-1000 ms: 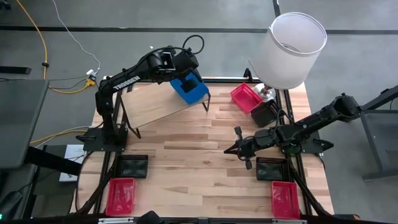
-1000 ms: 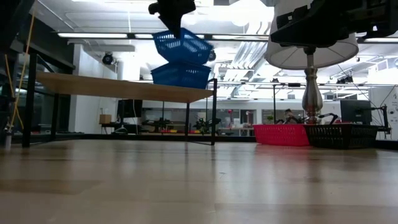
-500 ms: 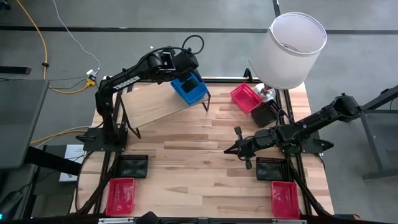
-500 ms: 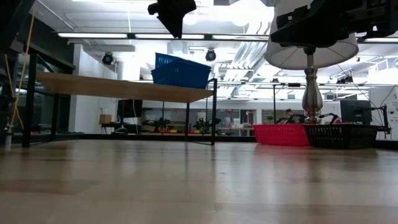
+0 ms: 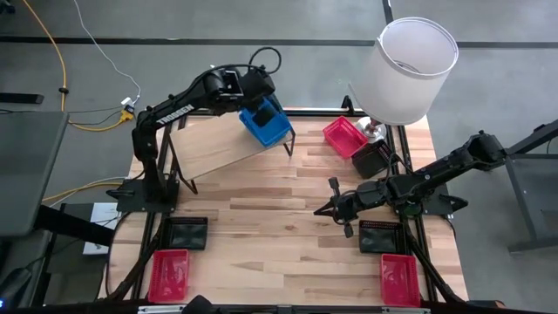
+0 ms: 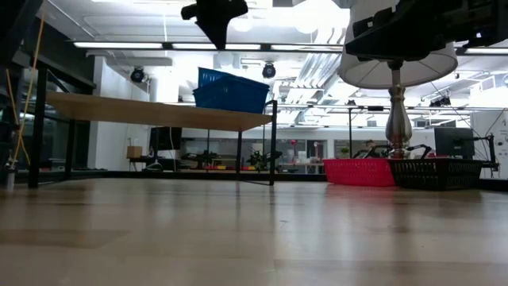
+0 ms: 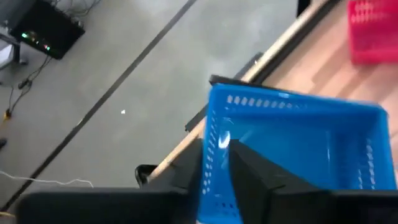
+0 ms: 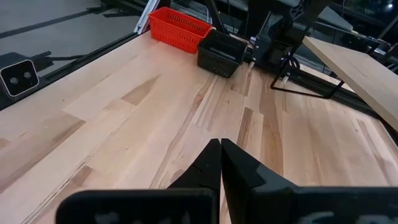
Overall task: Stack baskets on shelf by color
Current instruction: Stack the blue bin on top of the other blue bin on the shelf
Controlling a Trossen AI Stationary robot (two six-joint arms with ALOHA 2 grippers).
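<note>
Two blue baskets (image 5: 266,124) sit nested one in the other on the right end of the wooden shelf (image 5: 218,144), as the low view shows (image 6: 230,89). My left gripper (image 6: 215,32) hangs barely open just above them with a gap, touching nothing. In the left wrist view its fingers (image 7: 249,171) stand either side of the upper basket's near wall (image 7: 214,162). My right gripper (image 5: 323,210) hovers shut over the table's right middle (image 8: 221,152).
A red basket (image 5: 344,135) and a black one (image 5: 370,159) sit by the lamp (image 5: 417,70) at the far right. More black and red baskets lie near left (image 5: 187,233) (image 5: 168,275) and near right (image 5: 381,235) (image 5: 399,277). Bare tabletop spans the middle (image 5: 261,218).
A second ago the upper blue basket hung tilted under my left gripper, above the lower one. It has dropped into the lower basket and sits tilted. My left gripper has let go and shifted slightly toward the table's left. My right arm kept still.
</note>
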